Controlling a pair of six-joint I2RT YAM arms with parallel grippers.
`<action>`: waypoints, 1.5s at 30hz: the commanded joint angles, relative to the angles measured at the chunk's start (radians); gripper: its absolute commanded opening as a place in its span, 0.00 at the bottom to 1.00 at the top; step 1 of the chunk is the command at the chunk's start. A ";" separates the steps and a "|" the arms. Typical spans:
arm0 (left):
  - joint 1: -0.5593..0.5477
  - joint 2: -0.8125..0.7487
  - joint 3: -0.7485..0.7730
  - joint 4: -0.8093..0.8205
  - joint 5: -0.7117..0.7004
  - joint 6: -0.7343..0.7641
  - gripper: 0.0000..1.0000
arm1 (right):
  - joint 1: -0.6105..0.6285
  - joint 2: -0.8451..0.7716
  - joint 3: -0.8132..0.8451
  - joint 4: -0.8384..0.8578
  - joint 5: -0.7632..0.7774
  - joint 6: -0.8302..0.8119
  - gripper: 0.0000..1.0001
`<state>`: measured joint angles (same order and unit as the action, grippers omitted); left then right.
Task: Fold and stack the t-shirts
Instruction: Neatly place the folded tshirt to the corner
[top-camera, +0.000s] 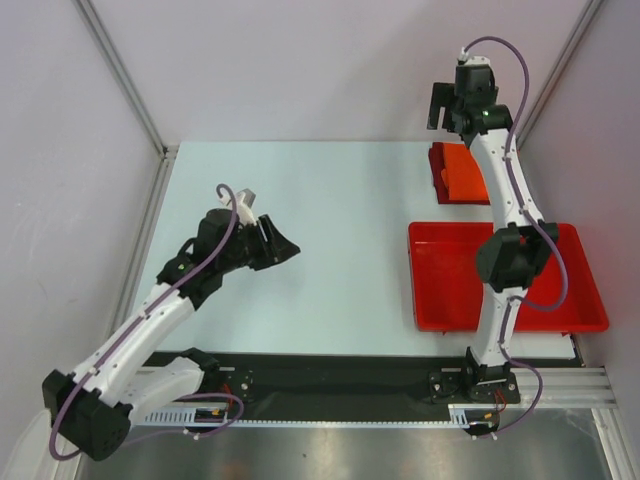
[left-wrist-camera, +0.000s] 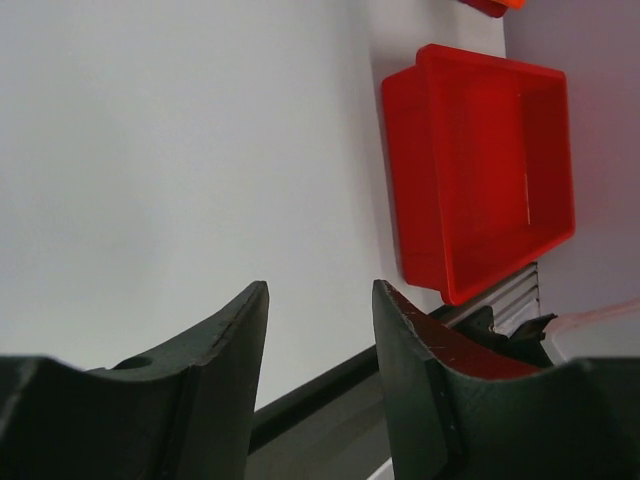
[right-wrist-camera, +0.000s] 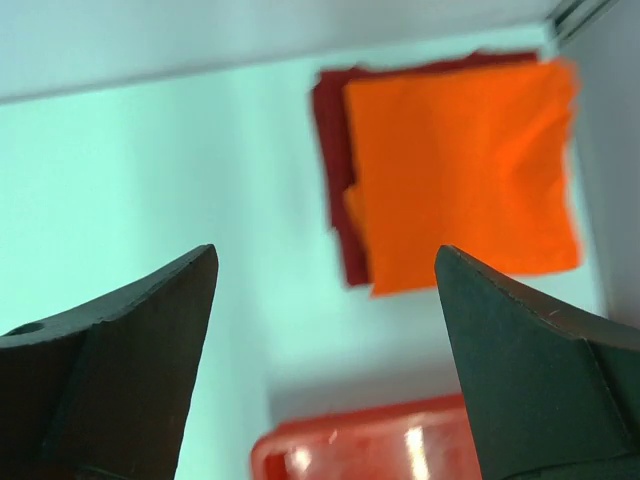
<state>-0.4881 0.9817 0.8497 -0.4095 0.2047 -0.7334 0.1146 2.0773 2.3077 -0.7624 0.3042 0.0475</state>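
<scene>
Since the orange shirt (right-wrist-camera: 460, 175) lies folded on the dark red shirt (right-wrist-camera: 335, 150) at the far right, I judge both soft and light; I would pinch all layers at an edge. My right gripper (right-wrist-camera: 325, 260) and left gripper (left-wrist-camera: 320, 290) gape empty.

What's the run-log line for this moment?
orange t-shirt folded atop dark red t-shirt | left gripper open, empty | right gripper open, raised
</scene>
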 joint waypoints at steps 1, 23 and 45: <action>0.006 -0.086 -0.015 -0.058 0.024 0.008 0.52 | 0.028 -0.162 -0.198 0.011 -0.149 0.117 0.94; 0.005 -0.627 -0.592 0.354 -0.112 -0.270 0.69 | 0.227 -1.468 -2.008 1.047 -0.567 0.889 1.00; 0.006 -1.107 -0.923 0.265 -0.128 -0.439 0.69 | 0.238 -1.920 -2.357 0.813 -0.487 1.138 1.00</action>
<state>-0.4873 0.0063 0.0601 -0.1856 0.0406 -1.1362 0.3496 0.1162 0.0307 0.1097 -0.2077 1.1538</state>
